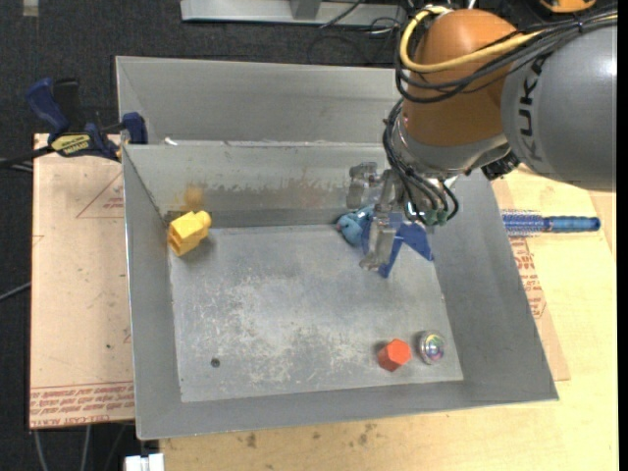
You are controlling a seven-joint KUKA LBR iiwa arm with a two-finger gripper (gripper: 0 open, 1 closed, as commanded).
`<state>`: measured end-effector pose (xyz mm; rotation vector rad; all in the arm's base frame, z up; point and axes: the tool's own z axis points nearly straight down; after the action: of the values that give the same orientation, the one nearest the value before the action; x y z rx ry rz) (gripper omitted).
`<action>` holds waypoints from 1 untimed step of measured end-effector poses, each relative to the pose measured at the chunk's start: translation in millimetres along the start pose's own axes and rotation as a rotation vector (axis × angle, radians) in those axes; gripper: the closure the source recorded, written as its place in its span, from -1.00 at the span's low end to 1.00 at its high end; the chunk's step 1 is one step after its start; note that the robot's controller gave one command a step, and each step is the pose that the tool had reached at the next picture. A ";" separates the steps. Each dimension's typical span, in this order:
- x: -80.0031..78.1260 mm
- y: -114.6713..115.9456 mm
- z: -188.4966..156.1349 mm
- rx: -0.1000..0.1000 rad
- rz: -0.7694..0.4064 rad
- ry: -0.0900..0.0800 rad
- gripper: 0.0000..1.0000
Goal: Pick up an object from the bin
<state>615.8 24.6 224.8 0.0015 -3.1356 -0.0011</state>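
My gripper (378, 255) reaches down near the back of the bin, right of its middle. Its two metal fingers stand apart, open, with blue, irregular pieces between and beside them. The pieces stick out to the left and to the right of the fingers, with a blue tip just below them. I cannot tell whether the blue pieces touch the bin floor.
A yellow block (188, 231) lies in the back left corner of the bin. A small red block (393, 354) and a shiny silver ball (431, 346) lie side by side near the front right corner. The arm with its orange cover hangs over the bin's back right.
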 end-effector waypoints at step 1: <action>-5.0 -78.6 157.1 0.000 0.449 -0.004 -1.00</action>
<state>620.0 -53.8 67.6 -0.6972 -3.0609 0.0004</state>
